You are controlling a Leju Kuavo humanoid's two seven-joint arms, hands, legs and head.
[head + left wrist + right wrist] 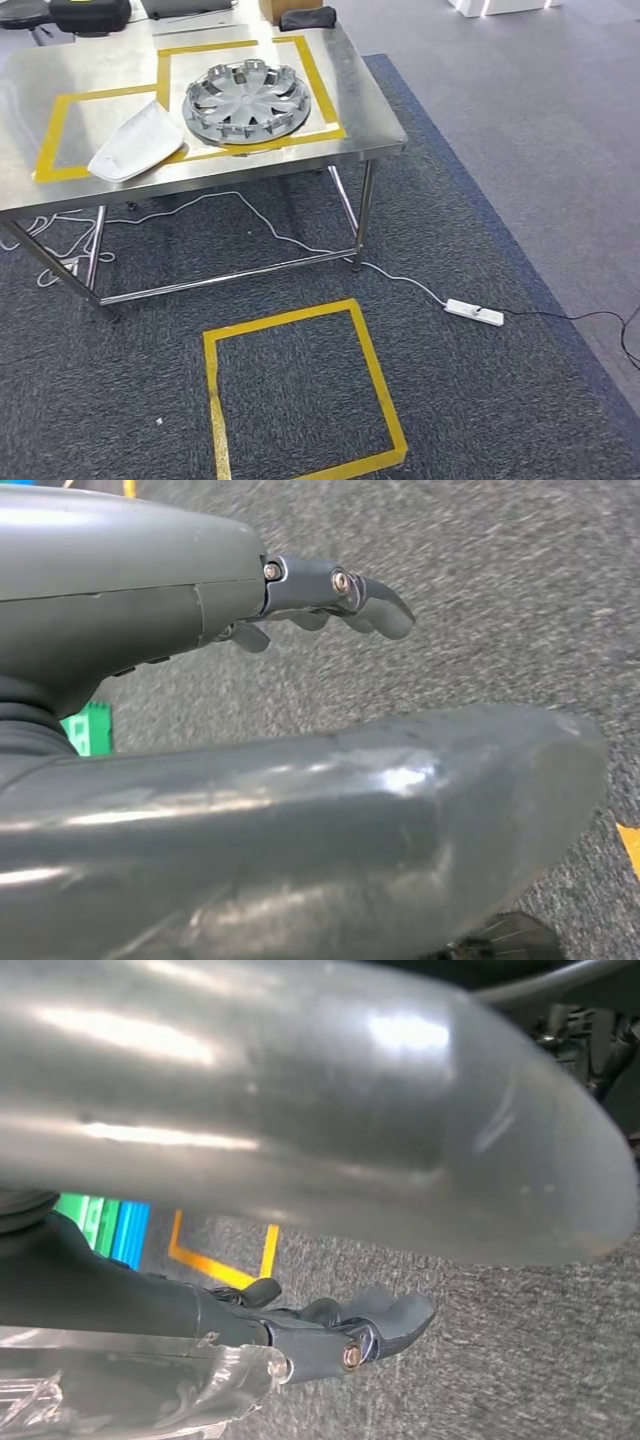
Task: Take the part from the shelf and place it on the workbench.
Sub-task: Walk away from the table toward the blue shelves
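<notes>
A silver hubcap [247, 100] lies flat on the steel workbench [370, 115], inside the right yellow-taped square. A white curved panel [136, 142] rests on the front edge of the left taped square, touching the tape between the two. My left hand [264, 780] hangs over grey carpet, its dark fingers [340, 592] stretched out away from the thick thumb, holding nothing. My right hand [302, 1130] hangs the same way over the carpet, with its fingers [377, 1322] extended and nothing in them.
A yellow taped square [302, 390] marks the carpet in front of the workbench. A white cable runs under the bench to a power strip [474, 312] on the right. Black cases [90, 14] sit behind the bench. Green and blue blocks [106, 1225] stand on the floor behind me.
</notes>
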